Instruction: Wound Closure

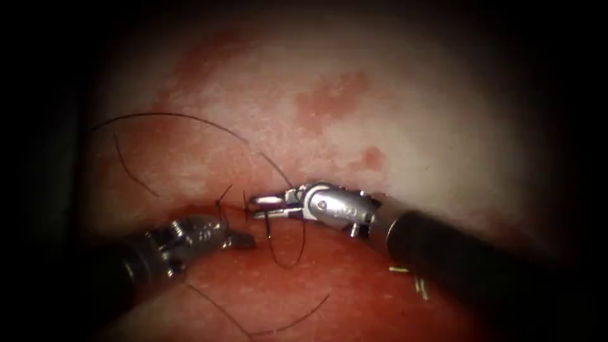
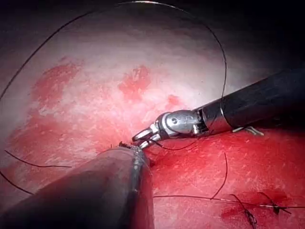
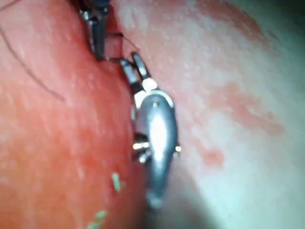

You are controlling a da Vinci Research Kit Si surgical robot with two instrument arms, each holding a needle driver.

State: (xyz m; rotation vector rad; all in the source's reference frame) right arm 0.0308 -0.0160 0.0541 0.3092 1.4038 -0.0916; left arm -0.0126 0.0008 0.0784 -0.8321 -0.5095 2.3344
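Note:
The cut (image 1: 190, 208) runs between pale tissue (image 1: 392, 114) and red, wet tissue. My right tool (image 1: 253, 207) comes in from the right with its jaws open over the cut and dark thread between them; the parted jaws also show in the right wrist view (image 3: 133, 64). Dark thread (image 1: 285, 263) hangs in a loop under its jaws. Short thread ends (image 1: 223, 195) stand up just left of them. My left tool (image 1: 244, 239) lies below and to the left, shut on the thread, as far as I can see. I cannot tell where the needle is.
A long strand of thread (image 1: 171, 115) arcs over the pale tissue, and another (image 1: 285, 324) curls across the red tissue in front. Small yellowish bits (image 1: 418, 286) lie beside the right shaft. Earlier stitches (image 2: 248, 215) sit along the cut. Red fluid (image 1: 332, 95) stains the tissue.

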